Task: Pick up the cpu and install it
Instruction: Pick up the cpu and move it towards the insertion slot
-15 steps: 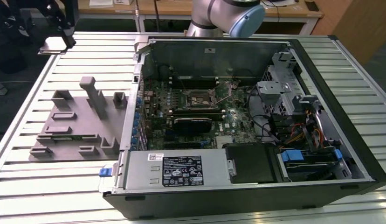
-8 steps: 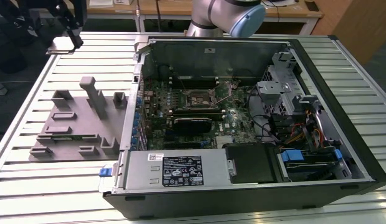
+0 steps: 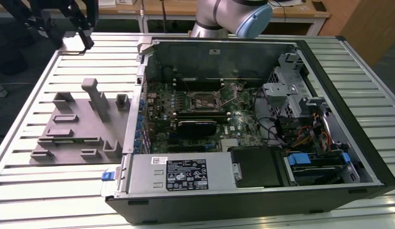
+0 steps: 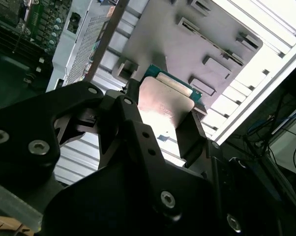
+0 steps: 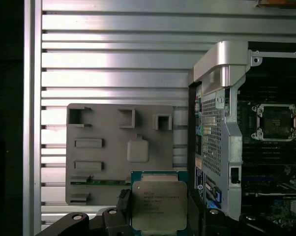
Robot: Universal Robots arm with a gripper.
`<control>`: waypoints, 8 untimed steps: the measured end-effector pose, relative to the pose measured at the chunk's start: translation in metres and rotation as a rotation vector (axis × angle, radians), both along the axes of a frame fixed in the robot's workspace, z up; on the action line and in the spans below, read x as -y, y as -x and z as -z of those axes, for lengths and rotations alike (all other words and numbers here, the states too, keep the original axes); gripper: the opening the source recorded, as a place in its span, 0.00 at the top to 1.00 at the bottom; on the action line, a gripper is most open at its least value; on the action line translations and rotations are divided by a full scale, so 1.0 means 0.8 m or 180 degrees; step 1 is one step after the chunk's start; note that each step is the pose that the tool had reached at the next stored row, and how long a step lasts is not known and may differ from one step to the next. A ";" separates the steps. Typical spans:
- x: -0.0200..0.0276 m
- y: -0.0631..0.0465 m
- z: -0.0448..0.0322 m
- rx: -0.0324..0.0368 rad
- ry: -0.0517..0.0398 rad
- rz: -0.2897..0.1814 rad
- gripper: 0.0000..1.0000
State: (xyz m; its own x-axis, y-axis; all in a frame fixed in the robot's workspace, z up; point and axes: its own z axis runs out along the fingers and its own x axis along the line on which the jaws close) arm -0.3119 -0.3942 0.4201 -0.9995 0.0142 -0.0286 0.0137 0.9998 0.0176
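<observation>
The gripper (image 5: 159,216) is clenched on the cpu (image 5: 159,204), its fingers (image 5: 122,201) pressing two opposite edges, and it holds the chip in the air clear of the grey fixture plate (image 5: 103,128), beside the open computer case (image 5: 222,123). The chip looks light, thin and rigid, and its smooth metal top could slip. This edge hold seems right, since the underside is probably delicate

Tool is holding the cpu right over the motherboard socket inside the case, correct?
No. The tool holds the cpu, but outside the case, near the grey fixture plate, well apart from the socket. The first wrist view shows it.
</observation>
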 end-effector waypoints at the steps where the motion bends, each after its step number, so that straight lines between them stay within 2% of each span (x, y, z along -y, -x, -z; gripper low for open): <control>1: 0.0000 -0.002 0.0000 0.0000 0.0000 0.0000 0.46; 8: -0.0002 -0.019 0.0000 0.0000 0.0000 0.0000 0.46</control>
State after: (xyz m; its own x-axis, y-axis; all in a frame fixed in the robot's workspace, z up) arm -0.2968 -0.3940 0.4200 -0.9995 0.0143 -0.0287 0.0138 0.9998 0.0176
